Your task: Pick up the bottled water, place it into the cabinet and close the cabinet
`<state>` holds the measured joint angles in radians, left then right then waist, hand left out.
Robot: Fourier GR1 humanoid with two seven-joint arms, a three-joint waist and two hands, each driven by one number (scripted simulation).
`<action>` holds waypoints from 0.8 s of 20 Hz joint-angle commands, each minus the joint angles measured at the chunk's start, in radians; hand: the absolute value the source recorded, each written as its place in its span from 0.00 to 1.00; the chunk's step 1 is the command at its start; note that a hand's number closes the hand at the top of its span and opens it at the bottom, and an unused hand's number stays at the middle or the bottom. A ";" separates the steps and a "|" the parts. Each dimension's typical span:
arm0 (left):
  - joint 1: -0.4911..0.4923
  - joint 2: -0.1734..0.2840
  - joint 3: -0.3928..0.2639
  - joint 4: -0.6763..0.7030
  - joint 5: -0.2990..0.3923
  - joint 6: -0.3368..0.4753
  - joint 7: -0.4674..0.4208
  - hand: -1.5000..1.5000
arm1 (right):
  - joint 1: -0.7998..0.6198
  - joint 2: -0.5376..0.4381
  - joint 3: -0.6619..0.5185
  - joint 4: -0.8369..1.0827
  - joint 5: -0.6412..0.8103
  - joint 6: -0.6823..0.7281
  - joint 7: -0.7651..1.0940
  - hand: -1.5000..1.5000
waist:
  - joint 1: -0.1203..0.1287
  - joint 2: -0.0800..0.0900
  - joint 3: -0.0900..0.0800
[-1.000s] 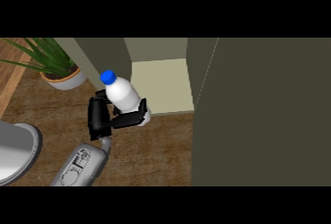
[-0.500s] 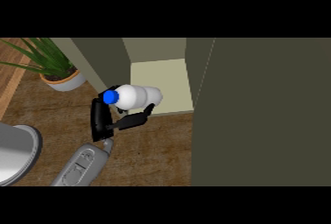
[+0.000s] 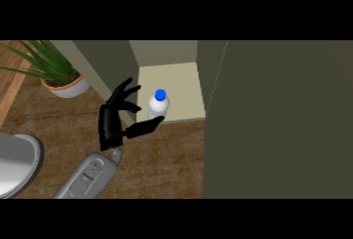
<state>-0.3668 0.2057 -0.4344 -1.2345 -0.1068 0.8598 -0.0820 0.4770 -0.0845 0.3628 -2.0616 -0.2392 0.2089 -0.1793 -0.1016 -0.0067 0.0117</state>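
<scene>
Counter [image 3: 158, 158] first, brown wood-grain, running across the lower part of the view. Far left edge: one grey rounded object [image 3: 15, 164], partly cut off by the frame, can't tell what it is. Up in the left corner, one potted plant [image 3: 60, 79], green leaves over a pale pot w/ an orange rim, well apart from my hand.

One hand in view, my left hand [image 3: 114, 123], black, coming up off one grey forearm [image 3: 88, 176] from the lower edge. Fingers are spread and straight, pointing up toward the cabinet opening; thumb sticks out to the right, tip reaching just under the bottle. Nothing gripped, hand is apart, not closed on anything. My right hand doesn't show.

One bottled water [image 3: 158, 105], white body, blue cap, standing upright just right of my fingers, at the front edge of the cabinet [image 3: 172, 70] floor, inside the opening. Whether the thumb tip touches it, can't tell.

Cabinet interior is pale, w/ open room behind and to the right of the bottle up to the inner wall. Left side wall of the cabinet slants down beside my fingers, close. Right: one big dark olive cabinet door [image 3: 276, 121], swung open, filling the whole right side and blocking the counter there.
</scene>
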 commanded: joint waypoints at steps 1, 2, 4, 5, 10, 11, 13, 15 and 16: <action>-0.234 0.009 0.118 0.224 0.057 -0.088 0.101 0.00 | 0.002 0.008 0.028 0.008 0.015 -0.001 -0.002 0.00 | -0.024 0.039 -0.013; -0.232 0.030 0.137 0.191 0.087 -0.113 0.090 0.00 | -0.002 -0.001 -0.009 0.021 -0.007 0.007 -0.014 0.00 | -0.023 0.041 -0.013; -0.252 -0.011 0.121 0.189 0.091 -0.105 0.077 0.00 | 0.020 -0.007 0.004 -0.004 0.002 0.004 -0.010 0.00 | -0.019 0.033 -0.014; -0.239 0.009 0.135 0.165 0.117 -0.126 0.039 0.00 | 0.001 -0.001 -0.011 0.004 -0.003 0.001 -0.013 0.00 | -0.024 0.040 -0.015; -0.207 -0.027 0.161 0.102 0.238 -0.210 -0.082 0.00 | 0.004 -0.011 -0.017 0.016 0.007 0.008 -0.030 0.00 | 0.006 0.032 -0.017; -0.217 -0.033 0.166 0.061 0.272 -0.241 -0.067 0.00 | 0.011 -0.006 -0.028 -0.011 0.000 -0.006 -0.027 0.00 | 0.018 0.025 -0.016; -0.235 -0.040 0.180 0.097 0.294 -0.271 -0.112 0.00 | -0.005 0.003 -0.011 0.002 0.003 -0.005 -0.021 0.00 | 0.014 0.031 -0.016; -0.226 -0.058 0.183 0.086 0.329 -0.310 -0.157 0.00 | 0.040 -0.015 -0.032 0.018 -0.003 0.012 -0.064 0.00 | 0.023 0.023 -0.014; -0.219 -0.070 0.183 0.102 0.342 -0.332 -0.195 0.00 | 0.037 -0.004 -0.006 -0.007 0.025 -0.017 -0.030 0.00 | 0.030 0.022 -0.015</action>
<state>-0.3618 0.1763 -0.3917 -1.2549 0.1278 0.6291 -0.2513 0.4968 -0.0904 0.3473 -2.0582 -0.2300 0.2055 -0.2118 -0.0628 0.0004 0.0010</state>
